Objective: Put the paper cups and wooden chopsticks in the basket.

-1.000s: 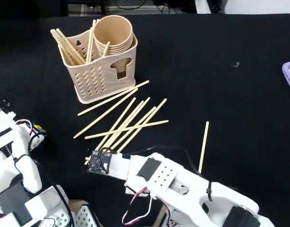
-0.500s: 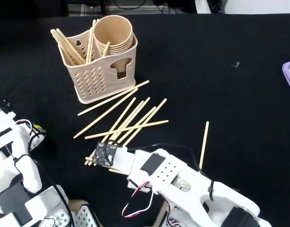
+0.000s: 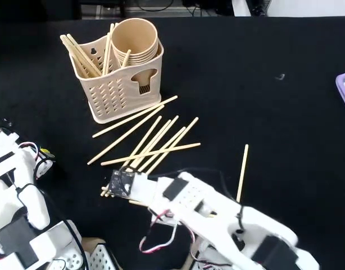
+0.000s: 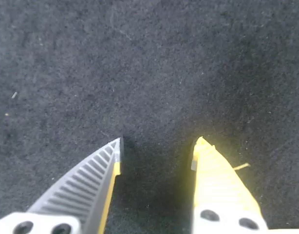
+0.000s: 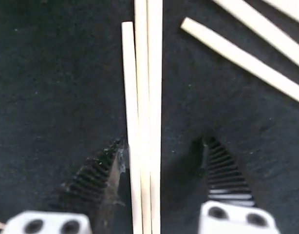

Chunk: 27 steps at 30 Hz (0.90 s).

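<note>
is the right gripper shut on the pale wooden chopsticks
No, the right gripper is open, its jaws apart on either side of the pale wooden chopsticks.

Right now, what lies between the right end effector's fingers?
Wooden chopsticks, side by side on the black table, inside the open right end effector; right wrist view.

Place: most likely a robotics lab or test bench.
Work surface: a table (image 3: 285,124) covered edge to edge in plain black cloth.
Machines: two white robot arms at the near edge, the right arm (image 3: 217,214) and the left arm (image 3: 15,219).
Wiring: exposed red and white wires (image 3: 155,244) loop from the right arm, and dark cables (image 3: 161,7) run along the far edge.
</note>
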Available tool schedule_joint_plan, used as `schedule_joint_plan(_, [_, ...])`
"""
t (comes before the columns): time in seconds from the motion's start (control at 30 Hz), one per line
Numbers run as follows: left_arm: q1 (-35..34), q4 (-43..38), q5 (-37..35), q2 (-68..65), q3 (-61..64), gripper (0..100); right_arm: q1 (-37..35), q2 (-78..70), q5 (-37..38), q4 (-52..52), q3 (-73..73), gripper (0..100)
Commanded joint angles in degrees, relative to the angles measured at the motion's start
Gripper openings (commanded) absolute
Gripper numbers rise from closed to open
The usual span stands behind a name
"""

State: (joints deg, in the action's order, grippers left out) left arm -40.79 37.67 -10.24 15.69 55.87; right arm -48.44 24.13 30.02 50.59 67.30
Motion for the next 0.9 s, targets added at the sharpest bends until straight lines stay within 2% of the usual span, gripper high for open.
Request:
schedule_joint_plan(0.0, [0.4,-0.9,-0.3,-0.1,-1.8,24,1.1,-4.7,0.9,0.2,-3.4,14.2])
schedule_joint_plan(0.1, [0.4,-0.9,-0.3,-0.1,-1.8,24,1.0,-5.2,0.9,0.5,-4.1,0.5])
schedule_joint_plan(0.27, [0.4,-0.9,-0.3,-0.1,-1.8,24,1.3,-2.2,0.8,7.4,-9.0,1.1])
schedule_joint_plan(0.43, [0.4,-0.9,-0.3,-0.1,-1.8,24,1.2,10.3,0.8,19.0,-17.7,1.1])
schedule_joint_plan(0.57, [0.4,-0.9,-0.3,-0.1,-1.8,24,1.3,19.3,0.8,22.9,-21.6,1.1])
schedule_joint_plan(0.7, [0.4,-0.9,-0.3,-0.1,-1.8,24,1.4,23.7,0.8,21.7,-24.0,1.0])
schedule_joint_plan(0.87, [0.4,-0.9,-0.2,-0.1,-1.8,24,1.5,23.7,-1.2,13.4,-26.9,1.0])
